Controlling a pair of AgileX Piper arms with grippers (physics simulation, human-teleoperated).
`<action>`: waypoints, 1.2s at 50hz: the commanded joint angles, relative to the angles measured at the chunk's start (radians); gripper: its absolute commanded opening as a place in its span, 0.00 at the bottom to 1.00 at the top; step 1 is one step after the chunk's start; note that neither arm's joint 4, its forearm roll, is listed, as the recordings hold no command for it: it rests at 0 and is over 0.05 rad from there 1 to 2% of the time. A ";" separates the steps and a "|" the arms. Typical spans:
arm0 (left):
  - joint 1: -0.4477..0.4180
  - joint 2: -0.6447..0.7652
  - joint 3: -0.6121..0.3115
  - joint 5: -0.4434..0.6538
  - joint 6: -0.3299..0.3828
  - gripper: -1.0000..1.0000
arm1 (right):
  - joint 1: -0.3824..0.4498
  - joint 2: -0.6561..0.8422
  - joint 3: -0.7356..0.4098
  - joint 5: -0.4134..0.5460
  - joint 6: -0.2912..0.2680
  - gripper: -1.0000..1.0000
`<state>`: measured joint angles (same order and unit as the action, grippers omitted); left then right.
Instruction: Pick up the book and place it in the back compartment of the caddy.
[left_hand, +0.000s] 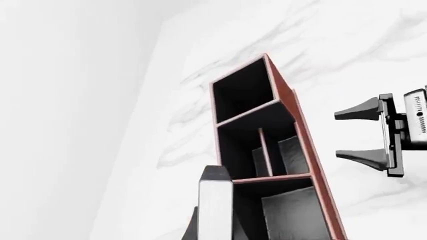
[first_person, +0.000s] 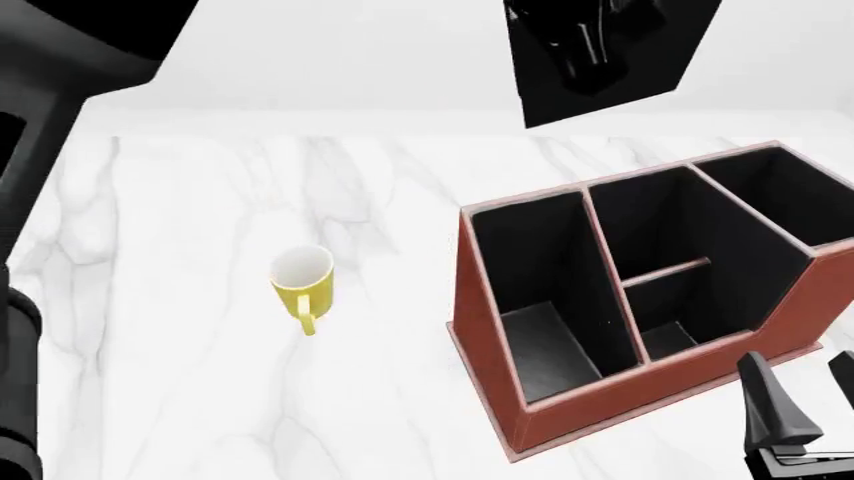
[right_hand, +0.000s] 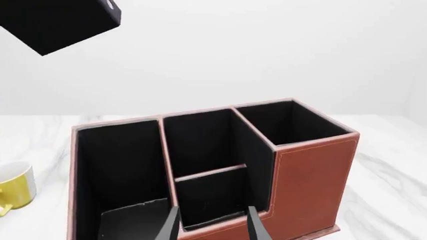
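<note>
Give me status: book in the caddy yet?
Not yet. Done: the small thick black hardcover book is off the table, shut in the left gripper and held high over the large reddish-brown caddy. In hand: carrying it above the cells. Left: lowering it into the small squarish back compartment, which shows nothing inside. The right gripper waits open at the caddy's near side.

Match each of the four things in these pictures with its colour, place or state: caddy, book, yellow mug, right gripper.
Things:
1. caddy
2. book
3. yellow mug
4. right gripper

Descriptions:
A. held high in the air
B. open, at the caddy's near side
C. reddish-brown outside, black inside
D. upright, left of the caddy in the front view

Pairs: 1-C, 2-A, 3-D, 4-B
</note>
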<state>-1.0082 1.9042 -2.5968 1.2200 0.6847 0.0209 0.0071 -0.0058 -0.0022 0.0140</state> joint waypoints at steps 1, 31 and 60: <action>-0.057 0.085 -0.125 -0.001 -0.053 0.00 | 0.002 -0.004 -0.001 0.002 0.001 1.00; -0.161 -0.026 0.454 -0.476 -0.191 0.00 | 0.004 -0.004 0.001 -0.001 0.000 1.00; -0.142 0.017 0.611 -0.659 -0.255 0.00 | 0.007 -0.005 -0.002 0.001 -0.001 1.00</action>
<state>-1.1547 1.9042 -2.0082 0.6074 0.4337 0.0261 0.0026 -0.0066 -0.0012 0.0128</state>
